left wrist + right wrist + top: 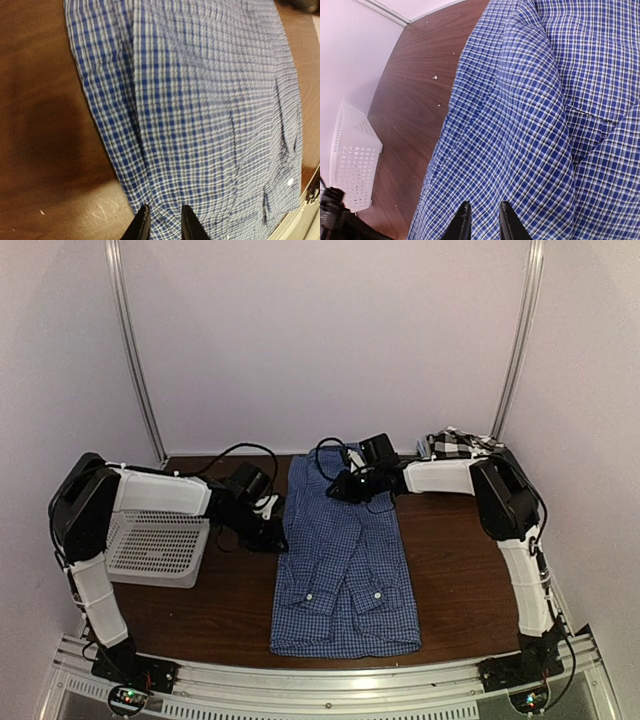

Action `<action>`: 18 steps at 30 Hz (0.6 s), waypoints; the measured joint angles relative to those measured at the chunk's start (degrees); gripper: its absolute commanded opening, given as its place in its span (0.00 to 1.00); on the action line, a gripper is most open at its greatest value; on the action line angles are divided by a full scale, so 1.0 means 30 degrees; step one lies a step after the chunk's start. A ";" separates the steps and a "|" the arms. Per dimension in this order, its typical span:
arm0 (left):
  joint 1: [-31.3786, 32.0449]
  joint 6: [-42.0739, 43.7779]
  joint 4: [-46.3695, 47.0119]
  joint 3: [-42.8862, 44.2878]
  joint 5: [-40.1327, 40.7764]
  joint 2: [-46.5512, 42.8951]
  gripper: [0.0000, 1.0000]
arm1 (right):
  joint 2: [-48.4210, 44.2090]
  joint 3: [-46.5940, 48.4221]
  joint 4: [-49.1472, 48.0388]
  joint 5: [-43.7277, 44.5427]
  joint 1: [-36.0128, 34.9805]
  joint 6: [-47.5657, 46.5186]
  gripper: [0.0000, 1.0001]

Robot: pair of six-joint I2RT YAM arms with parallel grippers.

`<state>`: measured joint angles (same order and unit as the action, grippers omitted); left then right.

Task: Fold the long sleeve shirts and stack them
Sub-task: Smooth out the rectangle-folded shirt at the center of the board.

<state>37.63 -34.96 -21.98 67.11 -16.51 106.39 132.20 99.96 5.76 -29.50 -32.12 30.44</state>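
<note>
My left claw (pixel 164 222) sits narrow at the left edge of the blue shirt (pixel 345 570), and my right claw (pixel 482 220) sits narrow at its far end. Cloth shows between both pairs of tips, but I cannot tell whether either truly pinches it. The shirt lies mid-desk (pixel 450 580) as a long strip, its long axis running far to near, with the buttoned cuffs toward the near end. The collar I cannot see. The black-and-white shirt (pixel 455 443) is bunched in the far right corner. My worry is that if I catch only the top layer, or one claw pulls harder, the strip skews and the tucked sleeves spill out.
</note>
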 measured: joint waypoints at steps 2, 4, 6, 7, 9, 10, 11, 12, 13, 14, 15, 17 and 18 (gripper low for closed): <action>-0.0204 0.0058 -0.0240 0.1013 0.0066 0.0066 0.22 | 0.0911 0.0605 -0.0087 -0.0102 0.0029 0.0226 0.21; -0.0503 0.0146 -0.0357 0.2426 0.0080 0.0452 0.22 | 0.1727 0.1056 -0.0146 -0.0160 0.0138 0.0488 0.19; -0.0852 0.0240 -0.0248 0.3840 0.0051 0.1158 0.22 | 0.2375 0.1392 -0.0240 -0.0197 0.0204 0.0787 0.19; -0.1049 0.0284 -0.0131 0.4634 0.0007 0.1661 0.22 | 0.2630 0.1501 -0.0291 -0.0255 0.0262 0.0984 0.19; -0.1450 0.0350 0.0087 0.6047 -0.0087 0.2798 0.21 | 0.2849 0.1647 -0.0568 -0.0452 0.0415 0.1377 0.19; -0.1625 0.0379 0.0153 0.6754 -0.0146 0.3446 0.21 | 0.2871 0.1712 -0.0641 -0.0495 0.0503 0.1574 0.19; -0.1792 0.0423 0.0299 0.7446 -0.0189 0.4182 0.21 | 0.2885 0.1770 -0.0714 -0.0532 0.0568 0.1727 0.19; -0.1916 0.0474 0.0335 0.8080 -0.0262 0.4860 0.21 | 0.2907 0.1858 -0.0729 -0.0568 0.0641 0.1887 0.19; -0.2025 0.0510 0.0321 0.8612 -0.0372 0.5472 0.21 | 0.2907 0.1894 -0.0809 -0.0583 0.0692 0.2004 0.19; -0.2149 0.0568 0.0415 0.9209 -0.0539 0.6193 0.20 | 0.2907 0.1902 -0.0867 -0.0597 0.0758 0.2091 0.19; -0.2251 0.0627 0.0554 0.9668 -0.0729 0.6856 0.21 | 0.2907 0.1916 -0.0874 -0.0597 0.0772 0.2157 0.19; -0.2419 0.0699 0.0860 1.0178 -0.1093 0.7868 0.20 | 0.2907 0.1916 -0.0845 -0.0590 0.0816 0.2171 0.19; -0.2463 0.0707 0.0845 1.0397 -0.1224 0.8284 0.20 | 0.2907 0.1923 -0.0831 -0.0597 0.0831 0.2157 0.19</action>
<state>30.24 -32.84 -19.44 98.30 -20.18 131.24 140.92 105.73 3.27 -31.29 -29.63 36.91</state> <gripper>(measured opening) 0.206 0.193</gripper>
